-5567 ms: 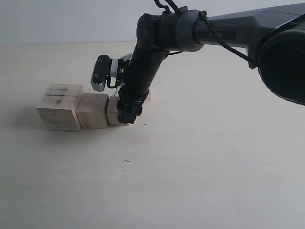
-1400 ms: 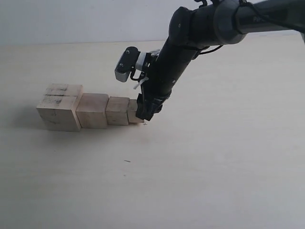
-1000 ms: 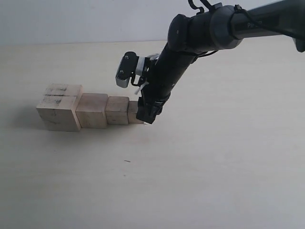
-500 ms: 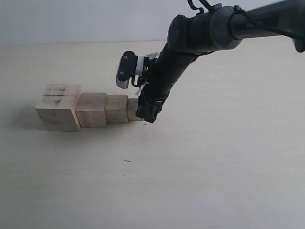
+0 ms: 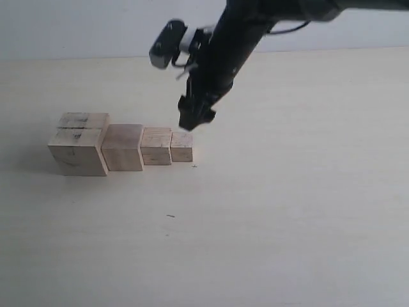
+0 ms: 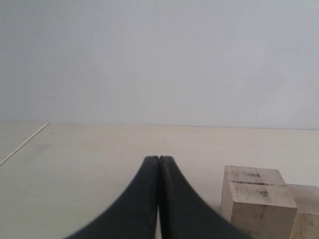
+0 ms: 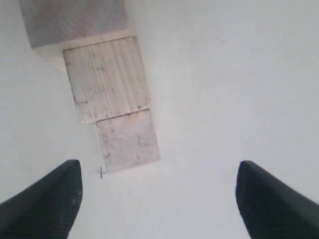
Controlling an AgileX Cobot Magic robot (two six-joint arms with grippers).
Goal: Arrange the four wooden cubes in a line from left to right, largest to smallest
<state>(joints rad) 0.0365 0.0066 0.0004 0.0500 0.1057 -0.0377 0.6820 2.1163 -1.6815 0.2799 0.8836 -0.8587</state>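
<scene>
Four pale wooden cubes stand touching in a row on the table: the largest cube with dark smudges at the left, then the second cube, the third cube and the smallest cube. My right gripper hangs open in the air just above and behind the smallest cube, holding nothing. The third cube shows beyond it in the right wrist view. My left gripper is shut and empty, with the largest cube beside it.
The pale tabletop stretches to the right and front of the row. A small dark cross mark lies by the smallest cube, and a tiny dark speck sits nearer the front. A plain wall backs the table.
My right gripper has let go at the smallest cube and risen up and away from the row's right end. The four cubes stay in line.
</scene>
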